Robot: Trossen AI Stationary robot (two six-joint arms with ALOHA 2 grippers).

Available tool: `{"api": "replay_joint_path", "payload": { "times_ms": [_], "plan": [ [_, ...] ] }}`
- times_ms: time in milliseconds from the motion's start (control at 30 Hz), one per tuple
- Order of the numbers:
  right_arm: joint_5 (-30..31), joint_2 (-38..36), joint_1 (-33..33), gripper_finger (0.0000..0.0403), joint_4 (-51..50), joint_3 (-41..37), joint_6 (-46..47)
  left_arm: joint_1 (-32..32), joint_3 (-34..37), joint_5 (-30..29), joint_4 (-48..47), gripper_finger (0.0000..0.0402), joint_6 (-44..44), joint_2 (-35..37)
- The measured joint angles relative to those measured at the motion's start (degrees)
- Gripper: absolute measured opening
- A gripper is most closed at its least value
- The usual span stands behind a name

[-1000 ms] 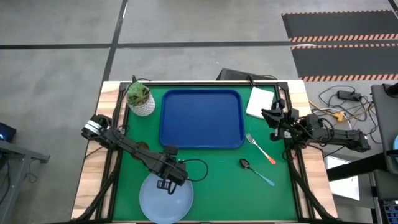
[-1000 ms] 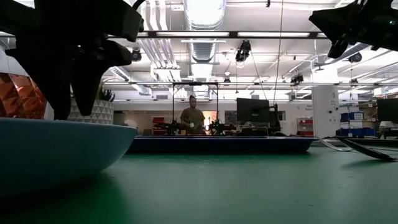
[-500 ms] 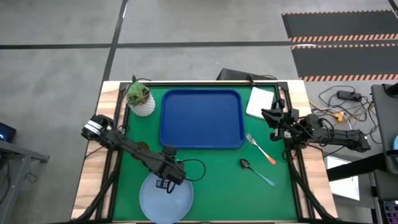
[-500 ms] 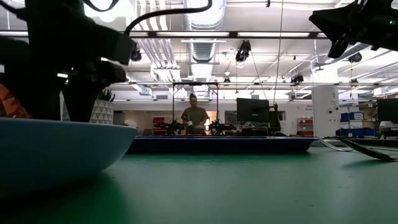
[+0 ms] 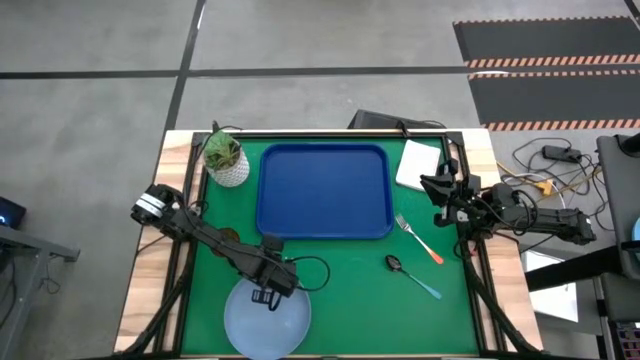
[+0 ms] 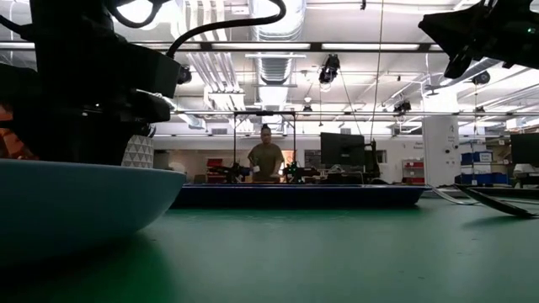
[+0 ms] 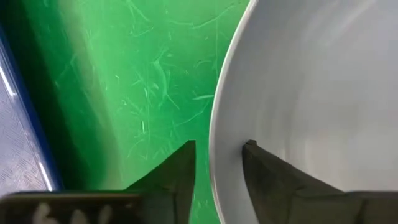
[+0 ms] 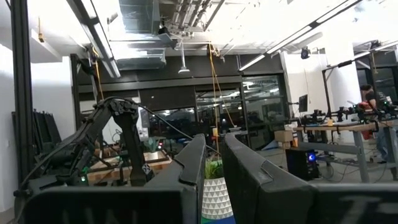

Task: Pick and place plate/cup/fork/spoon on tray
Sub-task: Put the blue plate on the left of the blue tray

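Observation:
The pale blue plate [image 5: 266,320] lies on the green mat at the near edge, left of centre. My left gripper [image 5: 265,296] points straight down over the plate's far rim [image 7: 216,134] and is open. One finger [image 7: 184,163] stands outside the rim and the other [image 7: 256,160] inside, with gaps showing on both sides. The dark blue tray [image 5: 323,190] lies at the far middle. To its right, the fork [image 5: 420,240] and spoon [image 5: 412,277] lie flat on the mat. The cup [image 5: 229,236] shows partly under the left arm. My right gripper [image 5: 432,186] waits at the right edge, fingers close together, holding nothing.
A white pot with a green plant [image 5: 226,158] stands at the far left corner. A white block [image 5: 420,163] lies at the far right, beside the tray. A black cable [image 5: 312,268] loops in the air next to the left gripper. A person stands in the room behind the table.
My left gripper has come down, still pointing straight down, until its fingers stand around the plate's far rim. The plate has stayed where it was. My right arm has kept still.

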State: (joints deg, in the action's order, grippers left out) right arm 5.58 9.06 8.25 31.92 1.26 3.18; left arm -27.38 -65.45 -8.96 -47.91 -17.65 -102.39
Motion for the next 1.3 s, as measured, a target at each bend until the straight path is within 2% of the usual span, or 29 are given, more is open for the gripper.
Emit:
{"api": "replay_joint_path", "payload": {
  "times_ms": [233, 300, 800, 1000, 1167, 1300],
  "plan": [
    [0.0, 0.0, 0.0, 0.0043, 0.0, 0.0, -0.2, 0.0, -0.2, 1.2, 0.3, 0.0017, 0.0, 0.2],
    [0.0, 0.0, 0.0, 0.0043, 0.0, 0.0, -0.2, 0.0, -0.5, 1.7, 0.5, 0.0008, 0.0, 0.2],
    [0.0, 0.0, 0.0, 0.0043, 0.0, 0.0, -0.4, 2.1, -7.1, 1.4, 1.6, 0.0004, -1.6, 0.5],
    [0.0, 0.0, 0.0, 0.0043, 0.0, 0.0, -0.3, 5.1, -7.5, 0.8, 7.3, 0.0000, -1.5, 3.8],
    [-1.1, 0.0, 0.0, 0.0043, 0.1, 0.0, -0.2, 9.0, -7.4, -3.9, 8.5, 0.0000, -1.8, 8.1],
    [-2.7, -0.1, 0.0, 0.0043, 0.4, 0.1, -0.2, 13.8, -7.6, -8.1, 8.4, 0.0000, -6.0, 12.0]
  ]
}}
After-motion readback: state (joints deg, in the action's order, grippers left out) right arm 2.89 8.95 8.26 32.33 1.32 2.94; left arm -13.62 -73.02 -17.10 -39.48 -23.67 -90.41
